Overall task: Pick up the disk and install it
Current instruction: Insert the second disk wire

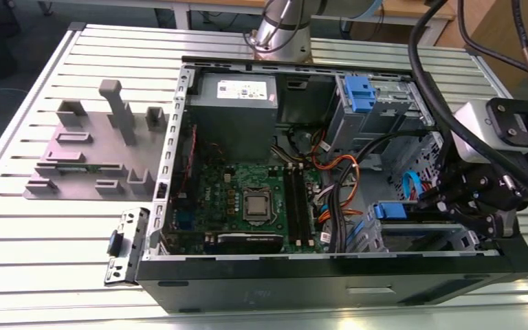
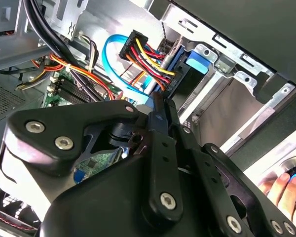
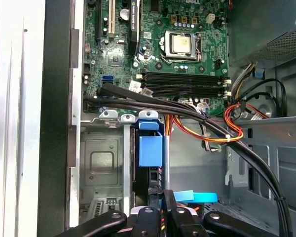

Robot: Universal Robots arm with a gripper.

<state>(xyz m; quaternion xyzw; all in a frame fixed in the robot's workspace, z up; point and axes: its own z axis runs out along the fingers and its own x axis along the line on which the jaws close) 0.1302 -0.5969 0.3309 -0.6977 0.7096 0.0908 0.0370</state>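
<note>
We see a ribbed metal bench (image 1: 44,227) with an open computer case (image 1: 337,275) lying on it, its side panel off and the green motherboard (image 1: 245,199) exposed. On the bench to the exterior view's left of the case stands a grey fixture (image 1: 99,144) with upright posts, and near the case's corner lies a small metal bracket (image 1: 124,246). Inside the case, a grey power supply box (image 1: 236,103) sits at the far end, and a blue-handled caddy (image 1: 359,93) sits in the upper drive cage to the exterior view's right.

The arm comes in from the exterior view's right, and the pincer (image 1: 447,206) hangs over the lower drive cage (image 1: 429,240) near the front of the case. The disk (image 3: 150,148) stands on edge in that cage's slot, its blue caddy tab showing between the metal walls in the first wrist view; in the second wrist view the blue tab (image 2: 197,63) sits beside a bundle of coloured power wires (image 2: 143,54) and a light-blue data cable (image 2: 113,64). The pincer (image 3: 162,200) is just above the disk's rear edge, its fingers (image 2: 160,128) drawn narrowly together. We cannot tell whether they actually clamp the disk or merely rest against it. A person's hand (image 2: 283,187) shows at the edge of the second wrist view, outside the case.
</note>
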